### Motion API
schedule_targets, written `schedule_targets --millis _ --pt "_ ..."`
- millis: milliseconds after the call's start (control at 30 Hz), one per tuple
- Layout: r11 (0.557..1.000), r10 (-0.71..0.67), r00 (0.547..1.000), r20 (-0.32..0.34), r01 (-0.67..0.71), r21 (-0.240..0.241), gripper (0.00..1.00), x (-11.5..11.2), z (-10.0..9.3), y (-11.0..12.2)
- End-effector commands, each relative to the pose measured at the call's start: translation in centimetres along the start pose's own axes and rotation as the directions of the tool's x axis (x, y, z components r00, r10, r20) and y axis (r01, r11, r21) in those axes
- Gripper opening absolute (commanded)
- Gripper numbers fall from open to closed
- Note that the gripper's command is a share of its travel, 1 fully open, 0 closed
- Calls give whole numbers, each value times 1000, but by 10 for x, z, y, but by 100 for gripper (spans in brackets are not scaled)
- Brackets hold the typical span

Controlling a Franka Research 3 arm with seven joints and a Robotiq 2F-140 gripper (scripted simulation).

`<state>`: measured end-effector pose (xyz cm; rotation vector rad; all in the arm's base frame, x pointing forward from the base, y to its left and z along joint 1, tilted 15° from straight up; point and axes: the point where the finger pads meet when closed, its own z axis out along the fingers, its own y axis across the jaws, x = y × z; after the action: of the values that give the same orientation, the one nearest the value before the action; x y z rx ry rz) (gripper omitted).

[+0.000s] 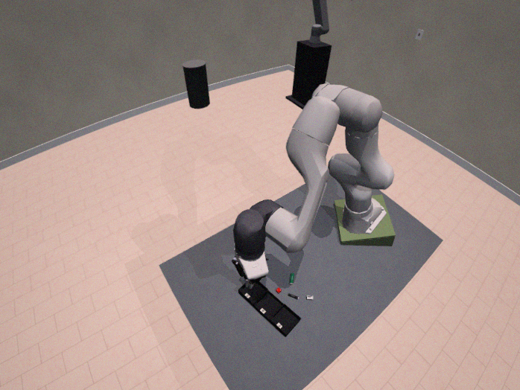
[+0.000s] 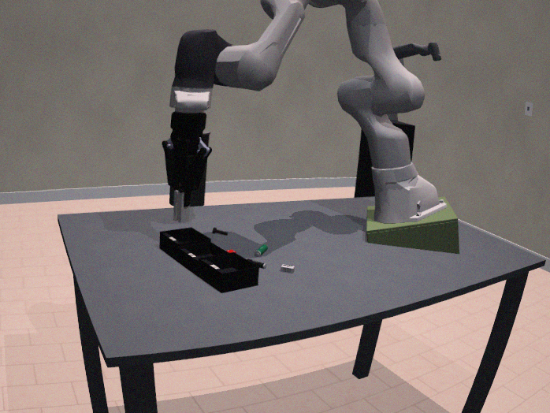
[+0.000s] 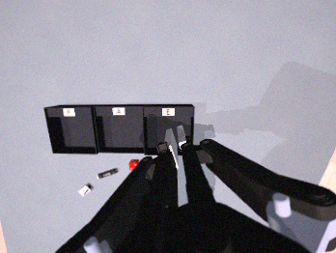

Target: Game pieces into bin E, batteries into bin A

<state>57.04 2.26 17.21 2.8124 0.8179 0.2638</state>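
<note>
My gripper point(image 1: 249, 285) point(image 2: 179, 219) point(image 3: 177, 135) is shut, with nothing visible between its tips, above bin E point(image 1: 247, 295) point(image 2: 172, 238) point(image 3: 168, 112). Bin A point(image 1: 262, 310) point(image 2: 191, 254) point(image 3: 119, 111) is the middle of three joined black bins. A red die-like piece point(image 1: 278, 290) point(image 2: 231, 251) point(image 3: 133, 164) lies beside the bins. A green battery-like cylinder point(image 1: 291, 277) point(image 2: 261, 250) lies farther toward the arm base; the gripper hides it in the wrist view. A black battery-like cylinder point(image 1: 293, 296) point(image 2: 258, 264) point(image 3: 107, 173) lies on the table. The shaded bin floors are too dark to read.
Bin F point(image 1: 278, 325) point(image 2: 214, 266) point(image 3: 69, 112) is at the other end of the row. A small silver-white block point(image 1: 310, 297) point(image 2: 287, 268) point(image 3: 85, 189) lies past the black cylinder. A dark bolt-like thing point(image 2: 220, 231) lies behind the bins. The arm stands on a green base point(image 1: 365, 239) point(image 2: 410, 237).
</note>
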Motion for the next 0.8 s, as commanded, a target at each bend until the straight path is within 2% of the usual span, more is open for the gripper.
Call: schedule_targets --millis 0,167,667,767 --pt "1000 3 1000 14 -3 1 5 -3 0 -3" --pt "1000 3 1000 14 -3 1 5 -3 0 -3" --pt "1000 3 1000 14 -3 1 5 21 0 -74" --pt "1000 3 1000 14 -3 1 5 22 0 -78"
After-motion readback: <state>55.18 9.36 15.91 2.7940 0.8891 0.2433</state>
